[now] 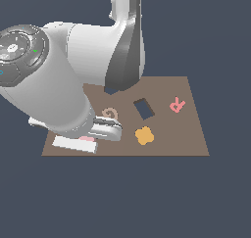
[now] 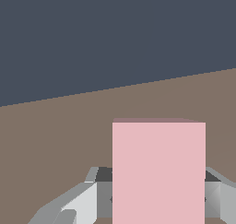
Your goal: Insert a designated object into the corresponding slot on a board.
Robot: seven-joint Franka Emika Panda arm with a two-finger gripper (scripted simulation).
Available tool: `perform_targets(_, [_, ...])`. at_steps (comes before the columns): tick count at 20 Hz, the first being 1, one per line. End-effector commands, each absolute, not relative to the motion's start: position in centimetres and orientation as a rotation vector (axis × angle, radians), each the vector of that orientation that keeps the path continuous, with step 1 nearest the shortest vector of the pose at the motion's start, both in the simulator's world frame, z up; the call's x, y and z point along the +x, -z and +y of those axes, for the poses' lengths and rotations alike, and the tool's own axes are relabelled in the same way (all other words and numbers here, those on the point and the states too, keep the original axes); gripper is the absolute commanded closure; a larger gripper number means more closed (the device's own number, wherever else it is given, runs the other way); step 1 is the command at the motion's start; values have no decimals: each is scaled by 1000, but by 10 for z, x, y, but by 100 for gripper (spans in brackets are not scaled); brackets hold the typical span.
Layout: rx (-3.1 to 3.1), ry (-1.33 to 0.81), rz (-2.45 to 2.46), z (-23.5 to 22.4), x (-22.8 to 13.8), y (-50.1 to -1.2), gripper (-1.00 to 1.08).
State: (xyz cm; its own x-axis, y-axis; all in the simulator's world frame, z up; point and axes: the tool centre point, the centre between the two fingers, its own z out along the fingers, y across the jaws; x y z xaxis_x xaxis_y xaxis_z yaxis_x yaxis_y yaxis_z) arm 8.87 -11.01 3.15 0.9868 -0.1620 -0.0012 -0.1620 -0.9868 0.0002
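Gripper [image 1: 88, 136] low over the board's [image 1: 191, 139] corner at the exterior view's left, fingers [image 2: 69, 204] clamped on the pink block [image 2: 159, 172] — one finger on each side in the wrist view. Slot [image 1: 143, 108] lies mid-board, well apart from the block — between a brown spiral piece [image 1: 144, 135] and the letter R [image 1: 177, 105].

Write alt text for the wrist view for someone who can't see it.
A pale-pink block fills the foreground between the gripper fingers, which flank it on both sides. Behind it lies the plain brown board under a dark blue-grey background.
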Motion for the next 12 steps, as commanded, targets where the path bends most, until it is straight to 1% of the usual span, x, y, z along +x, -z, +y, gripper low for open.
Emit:
perform_targets(1, [3137, 0, -166, -91, 85, -33, 108])
perform_targets(6, [3141, 1, 53, -47, 71, -35, 108])
perform_targets(12, [3123, 2, 346, 8, 41, -37, 108])
